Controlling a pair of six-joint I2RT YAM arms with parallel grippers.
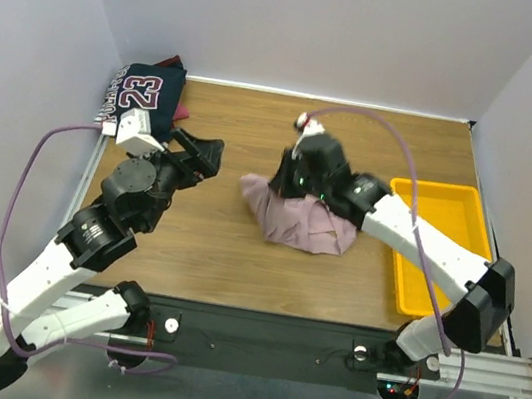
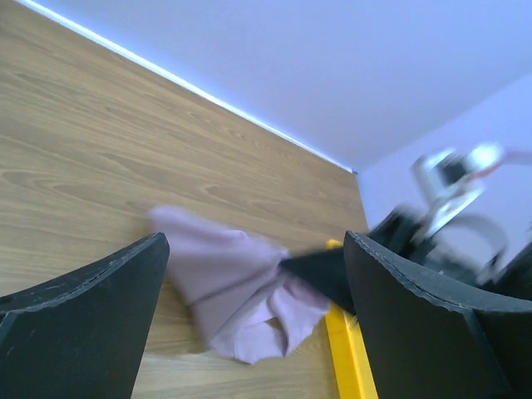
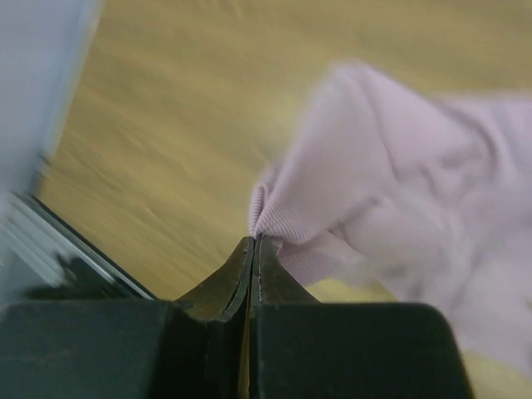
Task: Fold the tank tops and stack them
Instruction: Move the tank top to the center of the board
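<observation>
Pink tank top (image 3: 399,191): found pinched at a ribbed edge by the right gripper (image 3: 252,249), with jaws pressed flat together and only a sliver of cloth between. Noted the cloth drawn up to a peak at that pinch and spilling away in loose folds. From overhead, logged the rest of it as a bunched heap on the wooden table (image 1: 209,241), about mid-table, under the right wrist. Recorded heavy blur in the right wrist view; could still make out loose folds of the fabric besides the ribbing at the edge.

Found the left gripper (image 2: 253,241) spread wide, gripping nothing, held above bare wood and pointed toward the pink heap. Placed it well apart from that heap, nearer the far left corner.

Logged the navy tank top (image 1: 146,94) in that far left corner, white-red "23" facing up, close by the left wall. Spotted the maroon tank top (image 1: 185,112) beneath it, showing only as slivers at its far and right edges.

Marked the yellow tray (image 1: 441,212) at the right side of the table, with the right forearm crossing above its middle. Counted all three tops on the wood, outside the tray. Could tell that the pink heap did not touch the tray rim, with bare wood in between.
</observation>
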